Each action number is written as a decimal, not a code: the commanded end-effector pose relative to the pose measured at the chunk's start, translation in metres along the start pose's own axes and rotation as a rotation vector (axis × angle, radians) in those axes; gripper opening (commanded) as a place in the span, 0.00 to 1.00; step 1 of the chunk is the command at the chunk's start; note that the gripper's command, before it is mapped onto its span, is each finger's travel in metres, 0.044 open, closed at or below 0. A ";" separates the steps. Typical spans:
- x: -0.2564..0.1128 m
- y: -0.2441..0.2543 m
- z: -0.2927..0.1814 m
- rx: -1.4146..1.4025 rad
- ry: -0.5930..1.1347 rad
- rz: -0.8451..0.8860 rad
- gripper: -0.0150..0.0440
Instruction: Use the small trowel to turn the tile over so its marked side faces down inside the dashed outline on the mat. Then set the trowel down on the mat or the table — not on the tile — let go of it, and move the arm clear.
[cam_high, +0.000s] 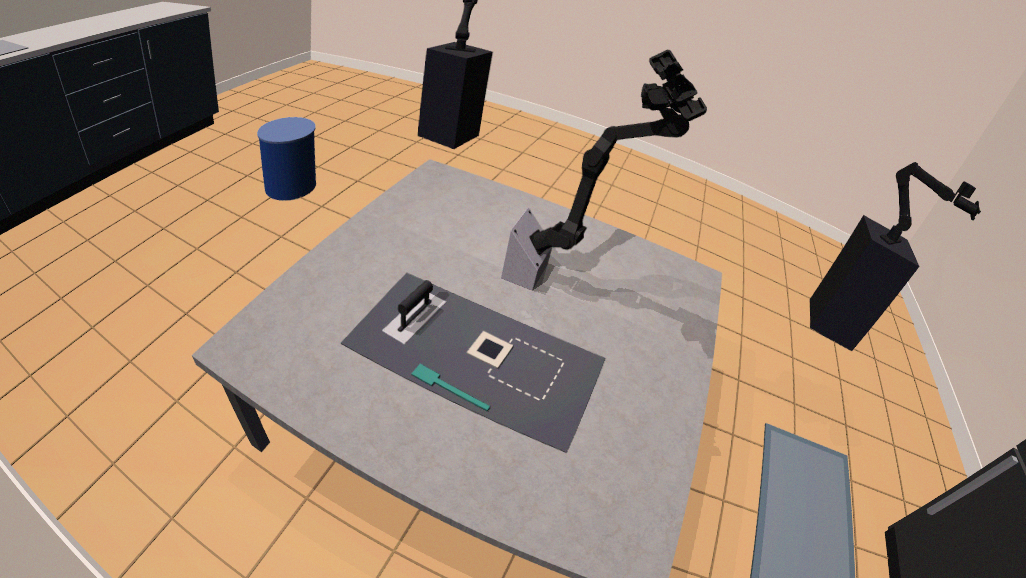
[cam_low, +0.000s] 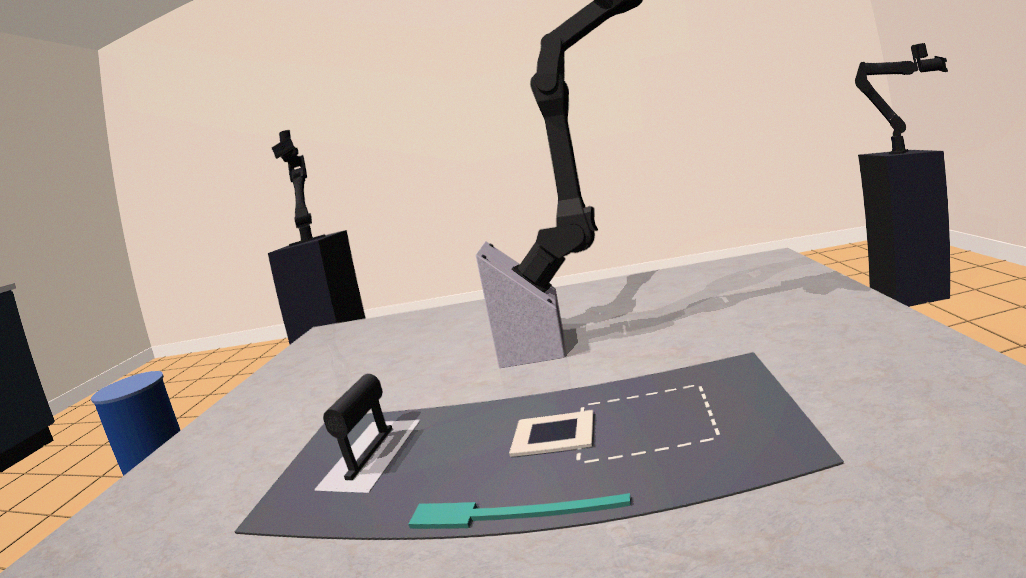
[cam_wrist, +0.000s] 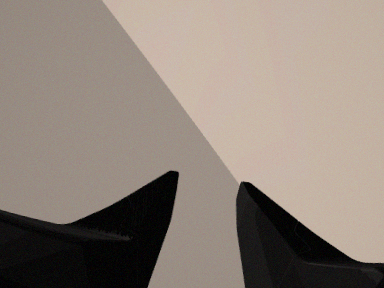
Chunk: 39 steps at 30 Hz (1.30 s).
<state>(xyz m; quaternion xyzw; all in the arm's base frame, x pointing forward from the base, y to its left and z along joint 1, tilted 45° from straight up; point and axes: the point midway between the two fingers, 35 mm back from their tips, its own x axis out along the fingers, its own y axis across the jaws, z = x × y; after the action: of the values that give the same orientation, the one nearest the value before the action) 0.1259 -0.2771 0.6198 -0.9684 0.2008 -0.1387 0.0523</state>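
The small trowel (cam_high: 415, 295) (cam_low: 353, 405), a white flat blade with a raised black bar handle, rests on the left part of the dark mat (cam_high: 570, 423) (cam_low: 775, 423). The square cream tile (cam_high: 491, 348) (cam_low: 551, 431) lies flat with its dark square mark up. It sits at the left side of the dashed outline (cam_high: 543, 398) (cam_low: 716, 434), mostly outside it. My gripper (cam_wrist: 208, 185) is partly open and empty, with a gap between the fingertips. It is high above and behind the table, far from trowel and tile, and is out of frame in the exterior view.
A flat green tool (cam_high: 427, 374) (cam_low: 443, 514) with a long thin handle lies along the mat's front edge. The wedge-shaped arm base (cam_high: 521, 259) (cam_low: 521, 323) stands behind the mat. Two other arms stand on dark pedestals (cam_high: 454, 96) (cam_high: 861, 287) beyond the table. A blue bin (cam_high: 288, 165) stands on the floor.
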 end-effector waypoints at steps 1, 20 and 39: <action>0.000 0.000 0.000 0.000 0.000 0.000 0.42; 0.000 0.000 0.000 0.000 0.000 0.000 0.25; 0.000 0.000 0.000 0.000 0.000 0.000 0.42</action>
<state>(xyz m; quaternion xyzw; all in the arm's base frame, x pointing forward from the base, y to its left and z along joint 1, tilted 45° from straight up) 0.1259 -0.2771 0.6198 -0.9683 0.2009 -0.1387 0.0524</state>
